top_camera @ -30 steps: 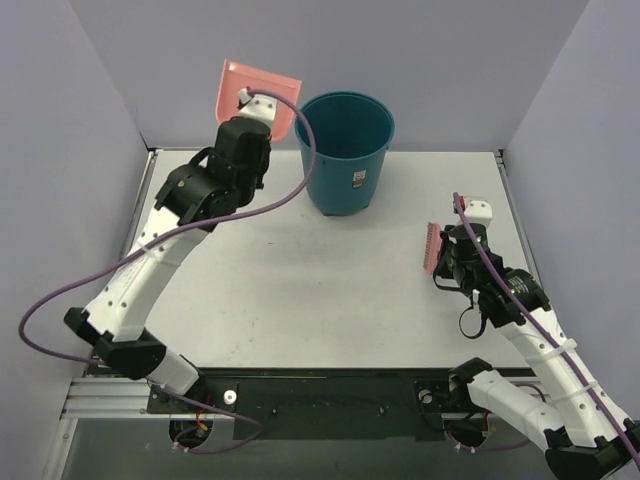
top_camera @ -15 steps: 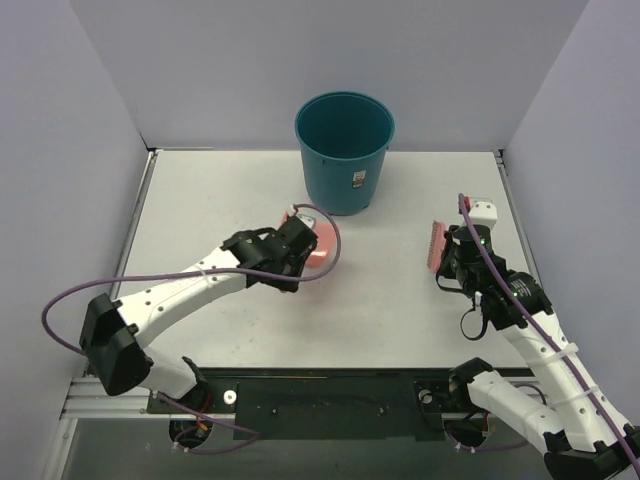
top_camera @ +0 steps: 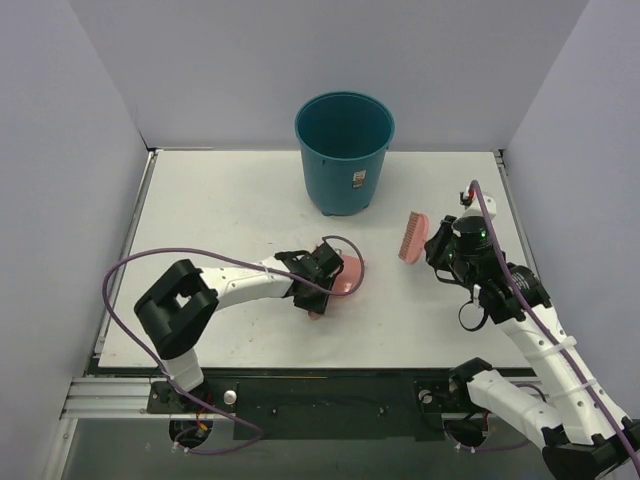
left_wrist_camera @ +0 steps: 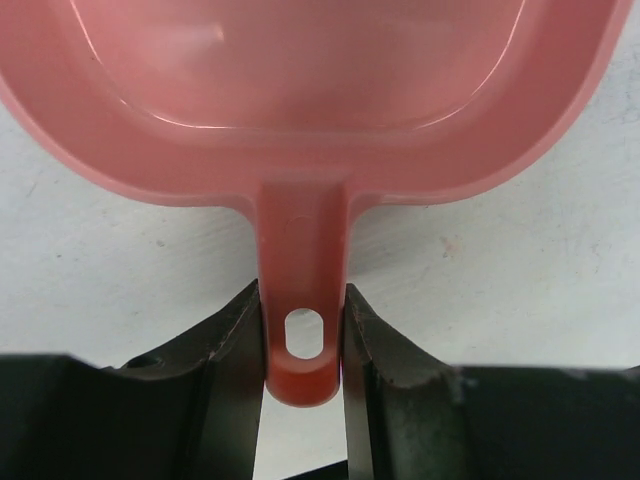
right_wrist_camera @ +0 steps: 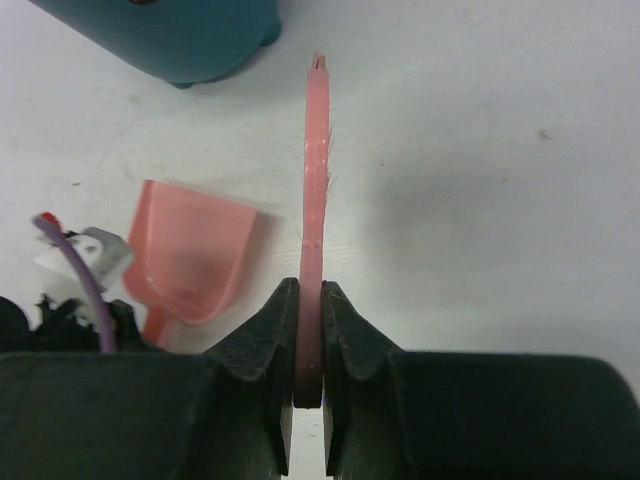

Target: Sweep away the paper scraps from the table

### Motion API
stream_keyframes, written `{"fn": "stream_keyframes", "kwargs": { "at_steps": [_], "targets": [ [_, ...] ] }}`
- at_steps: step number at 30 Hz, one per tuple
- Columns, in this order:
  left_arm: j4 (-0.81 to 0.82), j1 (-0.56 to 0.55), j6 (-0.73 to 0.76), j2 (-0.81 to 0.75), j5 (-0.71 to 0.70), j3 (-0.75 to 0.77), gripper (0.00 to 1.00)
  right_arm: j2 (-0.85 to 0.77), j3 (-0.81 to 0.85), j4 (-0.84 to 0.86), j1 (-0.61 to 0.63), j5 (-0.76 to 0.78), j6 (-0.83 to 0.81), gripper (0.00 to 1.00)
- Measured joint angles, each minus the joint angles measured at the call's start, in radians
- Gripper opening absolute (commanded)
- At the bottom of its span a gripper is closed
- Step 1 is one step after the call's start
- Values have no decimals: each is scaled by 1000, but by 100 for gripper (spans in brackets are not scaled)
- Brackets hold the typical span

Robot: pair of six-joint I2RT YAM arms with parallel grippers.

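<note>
We find no paper scraps on the tabletop (top_camera: 230, 200) in any view. The pan itself looks bare, and we cannot make anything out inside the teal bin (top_camera: 345, 150) at the far edge. So the sweeping looks close to done, and the hazards now are mostly about handling the tools.

The left fingers (left_wrist_camera: 225, 380) are closed tight on the thin handle of the pink dustpan (top_camera: 345, 272), gripping it right at its holed end. The pan sits near the middle of the tabletop, a little toward the near edge. We cannot tell whether it rests flat or hangs just above. With so short a hold, the pan could pivot or slip free if its lip catches the surface. The purple cable (top_camera: 350, 250) loops over the wrist close to the pan and could snag on it.

The right fingers (right_wrist_camera: 265, 380) pinch the pink brush (top_camera: 411, 236) by its flat back and hold it edge-on over the right half, between the bin and the right edge. That narrow pinch could let it twist under load. A careless swing toward the far edge could also knock the bin. Any scrap hidden beneath the pan or the left arm would be missed.
</note>
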Motion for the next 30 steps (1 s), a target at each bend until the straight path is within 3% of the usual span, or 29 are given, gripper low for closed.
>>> {"fn": "stream_keyframes", "kwargs": {
  "at_steps": [3, 4, 10, 18, 25, 30],
  "targets": [
    [38, -17, -1, 15, 2, -11, 52, 14, -2, 51, 3, -52, 61, 0],
    [46, -22, -1, 15, 2, -14, 78, 17, -6, 73, 5, -67, 80, 0],
    [63, -52, -25, -20, -45, -49, 84, 62, -69, 226, 48, -131, 193, 0],
    [-5, -51, -107, -282, -218, -110, 88, 212, -148, 431, 127, -158, 303, 0],
    [-21, -26, -140, -417, -259, -118, 89, 321, -290, 613, 137, -187, 402, 10],
    [-33, -14, -137, -416, -257, -118, 90, 339, -344, 687, 130, -215, 442, 25]
  ]
}}
